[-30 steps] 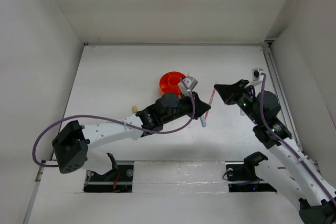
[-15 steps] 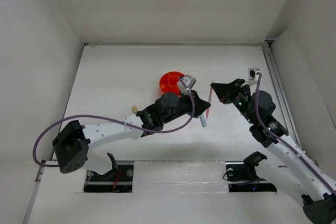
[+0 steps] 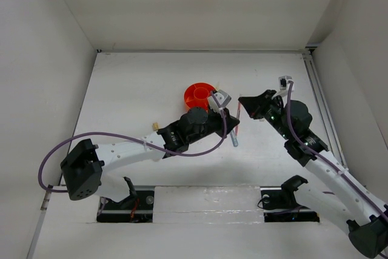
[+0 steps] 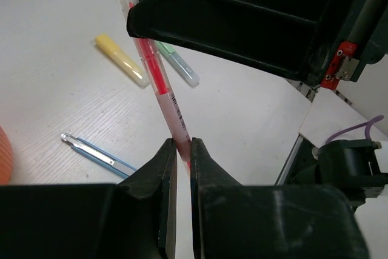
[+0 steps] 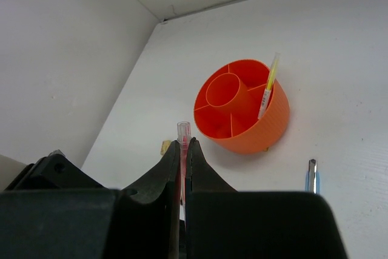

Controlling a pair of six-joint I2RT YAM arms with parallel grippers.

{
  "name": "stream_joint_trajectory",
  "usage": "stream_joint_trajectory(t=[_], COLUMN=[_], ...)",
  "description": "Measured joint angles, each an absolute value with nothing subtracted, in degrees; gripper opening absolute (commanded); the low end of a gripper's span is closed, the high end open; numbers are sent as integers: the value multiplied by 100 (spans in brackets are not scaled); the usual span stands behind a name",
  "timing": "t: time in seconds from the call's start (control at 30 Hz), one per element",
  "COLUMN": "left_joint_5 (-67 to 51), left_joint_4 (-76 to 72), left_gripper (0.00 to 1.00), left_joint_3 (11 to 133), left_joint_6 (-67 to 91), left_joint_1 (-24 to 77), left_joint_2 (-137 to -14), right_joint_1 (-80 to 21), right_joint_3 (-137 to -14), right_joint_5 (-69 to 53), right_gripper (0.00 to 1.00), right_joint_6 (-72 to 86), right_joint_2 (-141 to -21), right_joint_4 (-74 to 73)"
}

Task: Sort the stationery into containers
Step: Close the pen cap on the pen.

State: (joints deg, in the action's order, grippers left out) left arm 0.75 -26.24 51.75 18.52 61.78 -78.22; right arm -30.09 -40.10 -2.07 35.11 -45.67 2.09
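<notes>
A red pen (image 4: 159,83) is held in the air by both grippers at once. My left gripper (image 4: 182,145) is shut on its lower part. My right gripper (image 5: 183,144) is shut on its clear-capped upper end (image 5: 182,130). In the top view the two grippers, left (image 3: 230,121) and right (image 3: 242,102), meet just right of the round orange tub (image 3: 199,95). The tub (image 5: 267,122) holds a yellow pen (image 5: 268,86) leaning in an outer compartment. A grey-blue pen (image 3: 234,141) lies on the table below the grippers.
A yellow marker (image 4: 121,60) and a pale green marker (image 4: 177,62) lie side by side on the table, with the grey-blue pen (image 4: 97,150) nearer. A tan eraser (image 3: 155,125) lies just beyond the left arm in the top view. White walls enclose the table on three sides.
My right gripper has moved left towards the left gripper and now grips the upper end of the red pen. The left arm has barely moved.
</notes>
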Motion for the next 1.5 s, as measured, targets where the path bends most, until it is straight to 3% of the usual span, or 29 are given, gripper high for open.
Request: stream_joint_trajectory(t=[1.2, 1.5], left_joint_5=[209, 239], left_joint_4=[-2244, -2451], left_gripper=[0, 0], left_joint_3=[5015, 5015], left_joint_6=[788, 709], left_joint_1=[6189, 6184], left_joint_2=[-7625, -7575], right_joint_1=[-3000, -3024], right_joint_3=[-4250, -4200], right_joint_5=[-733, -974], right_gripper=[0, 33], right_joint_6=[3105, 3089], right_joint_2=[-4851, -4703], right_joint_4=[-165, -261])
